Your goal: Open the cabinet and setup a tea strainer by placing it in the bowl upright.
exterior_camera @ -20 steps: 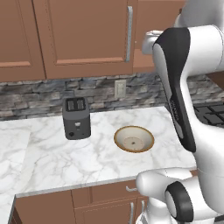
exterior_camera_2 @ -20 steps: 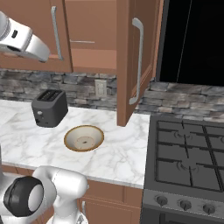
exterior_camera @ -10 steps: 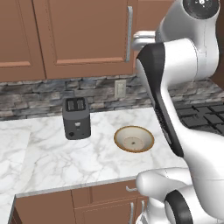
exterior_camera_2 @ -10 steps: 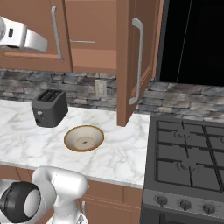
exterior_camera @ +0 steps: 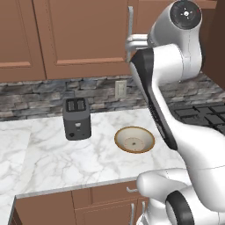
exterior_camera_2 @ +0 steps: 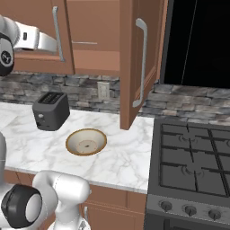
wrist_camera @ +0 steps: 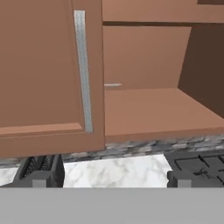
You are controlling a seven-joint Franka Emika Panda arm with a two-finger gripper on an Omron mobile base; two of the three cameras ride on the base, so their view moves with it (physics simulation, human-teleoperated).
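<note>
Cabinet [exterior_camera_2: 134, 58] state: right door swung fully outward, seen nearly edge-on in the right base view, its long silver bar handle [exterior_camera_2: 142, 63] facing the stove side; left door [exterior_camera: 83, 37] closed, with its own bar handle [wrist_camera: 83, 70] running vertically through the hand view. Interior open to the hand camera: brown back wall, one lower shelf board.

Tea strainer [wrist_camera: 112, 85]: visible as a short silver sliver lying at the back of the cabinet floor, just past the edge of the closed left door. Right base view shows the same thin silver line [exterior_camera_2: 84, 43] inside the open half. Mesh cup not resolvable; only the handle can be made out.

Gripper [wrist_camera: 107, 175]: raised to cabinet height in front of the left door's lower edge, pointing into the opening. Two dark fingertips [wrist_camera: 39, 173] stand wide apart at the bottom of the hand view, nothing between them, so jaws released and holding nothing.

Bowl [exterior_camera: 134, 139]: on the marble counter [exterior_camera: 44, 154], upright, beige interior with brown rim, nothing in it. Sits right of the dark toaster [exterior_camera: 77, 117], apart from it. Wall outlet [exterior_camera: 119, 88] on the stone backsplash behind. Stove [exterior_camera_2: 193, 166] to the right of the counter.
</note>
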